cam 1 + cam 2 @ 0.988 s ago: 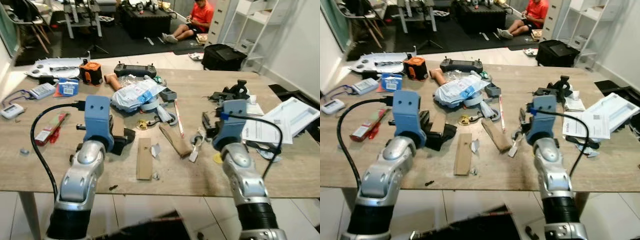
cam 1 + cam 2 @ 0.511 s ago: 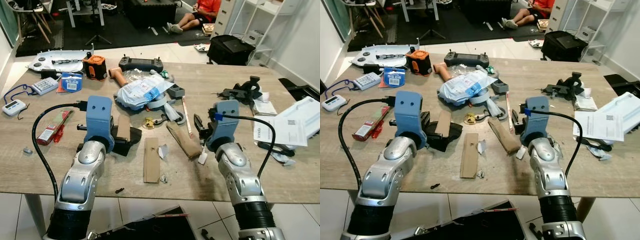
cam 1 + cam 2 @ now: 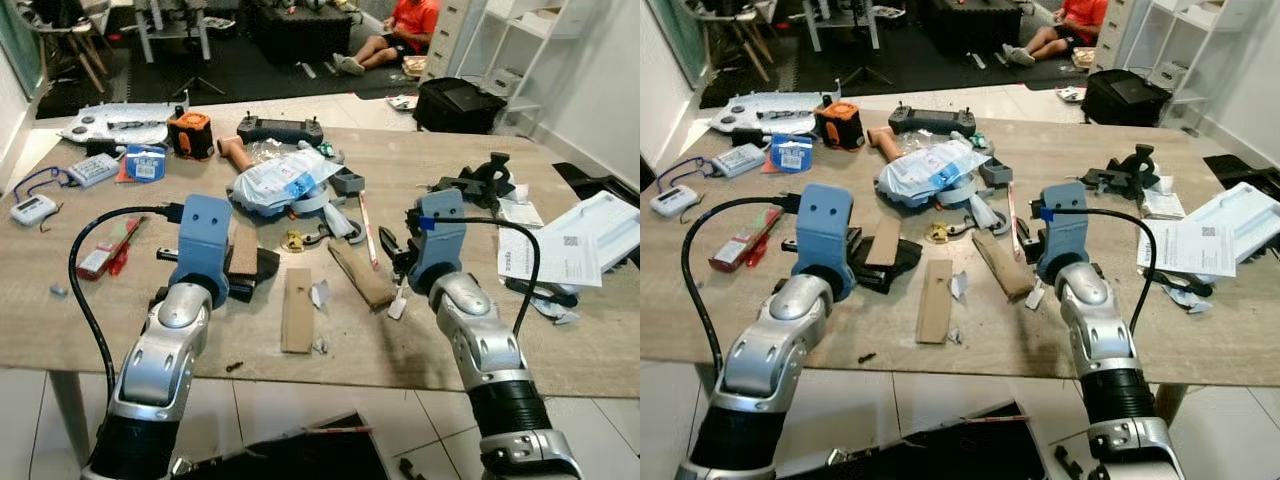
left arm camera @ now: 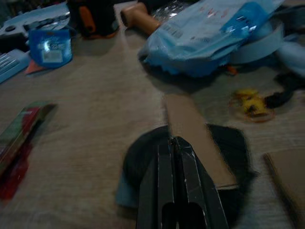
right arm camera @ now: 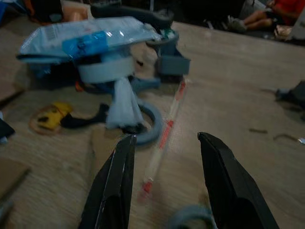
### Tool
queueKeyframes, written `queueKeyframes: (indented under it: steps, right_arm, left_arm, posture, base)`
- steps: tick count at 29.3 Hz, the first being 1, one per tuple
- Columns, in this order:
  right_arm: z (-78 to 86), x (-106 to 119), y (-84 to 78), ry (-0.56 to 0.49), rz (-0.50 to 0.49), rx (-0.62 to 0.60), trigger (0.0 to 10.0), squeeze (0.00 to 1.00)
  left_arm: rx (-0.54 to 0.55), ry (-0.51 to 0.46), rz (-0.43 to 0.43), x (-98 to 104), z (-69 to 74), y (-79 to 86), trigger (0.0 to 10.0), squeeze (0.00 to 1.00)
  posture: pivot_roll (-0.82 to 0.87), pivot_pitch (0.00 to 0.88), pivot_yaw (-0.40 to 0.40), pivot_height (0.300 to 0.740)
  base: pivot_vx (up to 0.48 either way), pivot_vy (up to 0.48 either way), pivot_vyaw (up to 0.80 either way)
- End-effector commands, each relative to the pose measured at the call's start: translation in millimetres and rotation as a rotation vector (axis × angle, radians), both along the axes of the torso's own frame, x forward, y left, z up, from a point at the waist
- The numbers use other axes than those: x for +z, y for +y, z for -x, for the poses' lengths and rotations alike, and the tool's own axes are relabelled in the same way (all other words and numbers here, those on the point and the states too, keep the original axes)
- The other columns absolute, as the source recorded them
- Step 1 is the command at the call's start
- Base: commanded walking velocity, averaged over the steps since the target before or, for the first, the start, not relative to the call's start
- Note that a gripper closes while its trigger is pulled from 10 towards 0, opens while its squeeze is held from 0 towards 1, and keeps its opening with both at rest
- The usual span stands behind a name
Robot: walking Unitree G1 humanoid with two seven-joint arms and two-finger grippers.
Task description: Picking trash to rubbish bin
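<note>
Cardboard strip (image 3: 297, 308) between both arms, plastic bag (image 3: 280, 180) behind (table (image 3: 560, 350) centre)

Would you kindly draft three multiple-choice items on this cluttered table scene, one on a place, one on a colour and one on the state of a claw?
1. Where does the long flat cardboard strip lie?
A. on the table between the two arms
B. on the floor under the table
C. on top of the white papers

2. What colour is the housing on each wrist?
A. red
B. blue
C. yellow

3. How do the right claw's fingers stand?
A. shut flat together
B. shut on a bottle
C. apart, with nothing between them

Key: 1 A, the strip rests on the wooden table between the arms. 2 B, both housings are blue in the eye views. 3 C, the right wrist view shows a wide gap between the black fingers above a thin red-and-white strip.
</note>
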State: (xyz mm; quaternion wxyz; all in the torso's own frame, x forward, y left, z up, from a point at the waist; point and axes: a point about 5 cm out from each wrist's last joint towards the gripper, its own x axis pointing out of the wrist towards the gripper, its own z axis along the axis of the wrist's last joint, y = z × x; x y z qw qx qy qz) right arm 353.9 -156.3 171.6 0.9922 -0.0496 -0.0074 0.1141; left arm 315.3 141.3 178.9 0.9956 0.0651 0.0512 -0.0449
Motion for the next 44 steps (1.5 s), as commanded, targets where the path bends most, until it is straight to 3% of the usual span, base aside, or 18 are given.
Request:
queueKeyframes:
  steps: [1,8,14,15,16,20,25,26,27,28,30,32,34,44]
  right_arm:
    - [-0.6,-0.1,-0.5,0.009,0.009,0.003,10.0,0.0]
    - [-2.2,-2.8,2.6,0.043,0.008,0.039,10.0,0.0]
    - [-11.2,-7.5,4.6,0.137,0.02,0.123,10.0,0.0]
    - [-12.5,-7.3,5.1,0.148,0.017,0.143,10.0,0.24]
    - [-15.0,-5.4,5.6,0.149,0.004,0.159,10.0,1.0]
    - [-22.7,3.1,9.6,0.139,-0.032,0.21,10.0,1.0]
    - [-32.5,18.1,27.0,0.111,0.011,0.313,10.0,1.0]
    - [-34.6,21.0,31.9,0.111,0.027,0.344,10.0,0.91]
    - [-38.9,24.4,39.8,0.126,0.062,0.385,10.0,0.0]
    - [-38.9,24.4,39.8,0.126,0.062,0.385,10.0,0.0]
    - [-42.3,25.3,45.2,0.14,0.095,0.414,10.0,0.0]
    - [-42.3,25.3,45.2,0.14,0.095,0.414,10.0,0.0]
    - [-46.2,22.3,51.2,0.165,0.177,0.431,10.0,0.0]
    - [-46.0,2.0,53.7,0.236,0.336,0.401,10.0,0.0]
  left_arm:
    - [-0.001,0.022,0.001,-3.9,0.5,-1.4,10.0,0.0]
    - [-0.003,0.021,-0.006,-3.9,1.0,0.0,10.0,0.0]
    - [-0.013,0.012,-0.048,-1.0,-4.9,4.4,10.0,0.0]
    - [-0.018,0.007,-0.056,0.3,-6.1,4.8,10.0,0.0]
    - [-0.029,-0.002,-0.07,1.9,-7.4,5.0,10.0,0.0]
    - [-0.086,-0.027,-0.087,7.4,-10.4,1.7,10.0,0.0]
    - [-0.223,-0.027,-0.078,12.1,-9.7,-4.8,10.0,0.0]
    - [-0.263,-0.016,-0.089,11.5,-8.4,-6.0,10.0,0.0]
    - [-0.38,-0.001,-0.133,9.9,-3.0,-11.7,10.0,0.0]
    - [-0.38,-0.001,-0.133,9.9,-3.0,-11.7,10.0,0.0]
    - [-0.485,0.009,-0.182,8.5,2.5,-19.0,10.0,0.0]
    - [-0.485,0.009,-0.182,8.5,2.5,-19.0,10.0,0.0]
    - [-0.625,0.017,-0.204,8.0,10.8,-35.2,10.0,0.0]
    - [-0.755,0.065,-0.261,0.0,23.3,-41.1,10.0,0.0]
  posture:
    - [0.15,0.087,-0.005,0.74]
    - [0.15,0.091,0.001,0.74]
    - [0.15,0.108,0.006,0.74]
    - [0.15,0.114,0.004,0.74]
    - [0.15,0.114,0.004,0.74]
    - [0.16,0.131,-0.003,0.74]
    - [0.16,0.139,-0.004,0.74]
    - [0.17,0.146,-0.01,0.74]
    - [0.17,0.146,-0.01,0.74]
    - [0.17,0.146,-0.01,0.74]
    - [0.18,0.157,-0.021,0.74]
    - [0.18,0.157,-0.021,0.74]
    - [0.19,0.174,-0.034,0.74]
    - [0.19,0.18,-0.034,0.74]
  base:
    - [0.0,0.0,0.0]
    - [0.0,0.0,0.0]
    - [0.0,0.0,0.0]
    - [0.0,0.0,0.0]
    - [0.0,0.0,0.0]
    - [0.0,0.0,0.0]
    - [0.0,0.0,0.0]
    - [0.0,0.0,0.0]
    - [0.0,0.0,0.0]
    - [0.0,0.0,0.0]
    - [0.0,0.0,0.0]
    - [0.0,0.0,0.0]
    - [0.0,0.0,0.0]
    - [0.0,0.0,0.0]
